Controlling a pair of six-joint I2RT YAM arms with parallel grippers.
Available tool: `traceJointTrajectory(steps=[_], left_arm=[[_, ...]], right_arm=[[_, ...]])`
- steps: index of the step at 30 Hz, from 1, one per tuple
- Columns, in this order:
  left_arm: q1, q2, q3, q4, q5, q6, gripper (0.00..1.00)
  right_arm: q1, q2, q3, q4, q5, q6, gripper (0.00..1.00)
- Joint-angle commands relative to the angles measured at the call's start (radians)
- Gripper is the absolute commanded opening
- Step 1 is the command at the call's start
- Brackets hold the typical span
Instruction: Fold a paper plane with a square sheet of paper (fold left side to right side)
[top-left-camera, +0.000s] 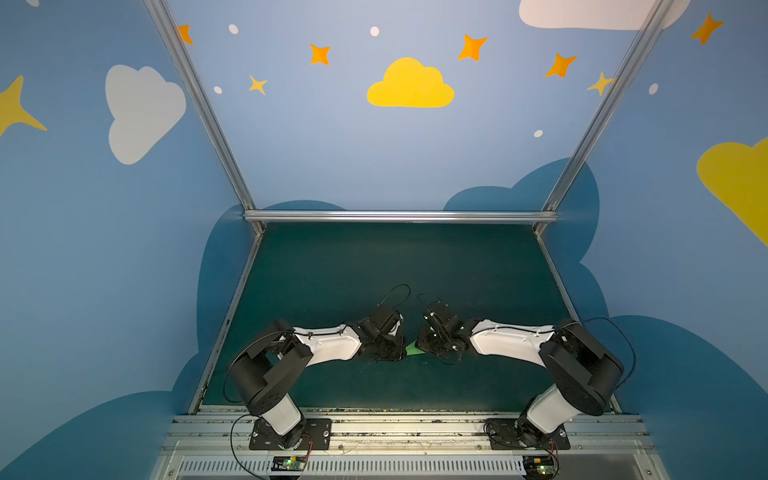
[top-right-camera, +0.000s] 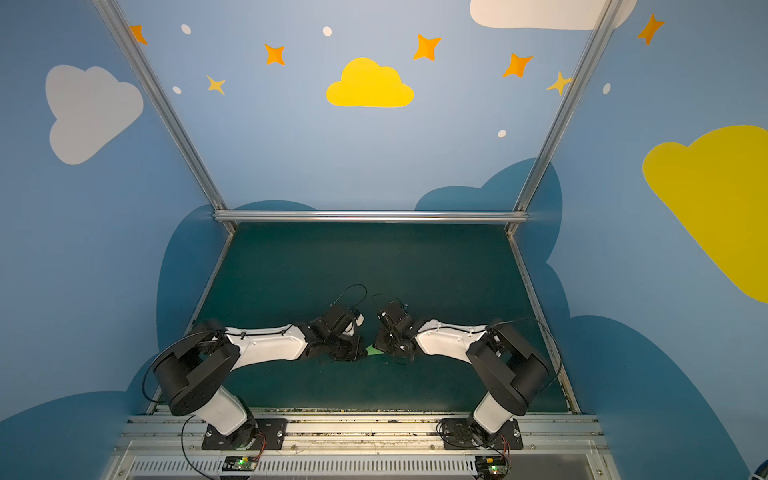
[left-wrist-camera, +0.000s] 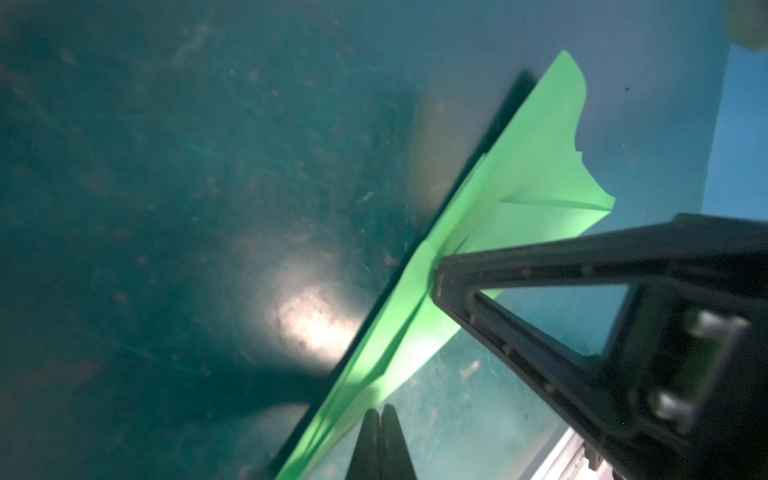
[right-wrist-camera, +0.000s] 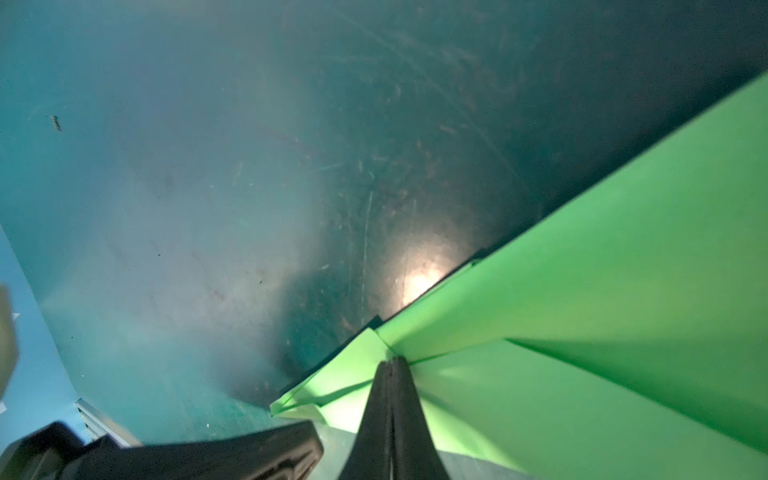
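Right wrist view: the right claw (right-wrist-camera: 390, 365) is seen fully closed, its tips set where the creases of the paper plane (right-wrist-camera: 582, 299) meet. Whether a layer is pinched cannot be told. The left claw (left-wrist-camera: 380, 412) is also closed, its tips touching the narrow end of the plane. In a top view, only a sliver of the paper plane (top-left-camera: 415, 348) is shown between the two wrists, near the front middle of the mat (top-left-camera: 395, 266).

Risks are judged as follows:
- If either claw is dragged sideways while pressed down, the thin paper can be torn or creased off line.
- If both claws are lifted together, the raised wing can spring open and the fold can be lost.
- If the claws are brought closer, a collision is likely, since they stand just beside each other.
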Motion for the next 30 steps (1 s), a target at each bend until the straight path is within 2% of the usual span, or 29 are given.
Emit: traceJointTrajectory(steps=[1,5,12,30], left_arm=[[0.000,0.021,0.002,0.012,-0.028,0.000,0.04],[0.002,0.041,-0.015,0.028,-0.022,-0.012,0.04],[0.002,0.049,-0.036,0.048,-0.019,-0.023,0.04],[0.001,0.078,-0.028,0.034,-0.020,-0.034,0.04]], right_arm=[[0.002,0.015,-0.014,-0.068,-0.028,-0.036,0.00],[-0.003,-0.018,0.001,-0.048,-0.055,-0.092,0.00],[-0.003,-0.078,0.068,-0.129,-0.041,-0.152,0.00],[-0.016,-0.107,-0.064,-0.119,-0.001,-0.109,0.00]])
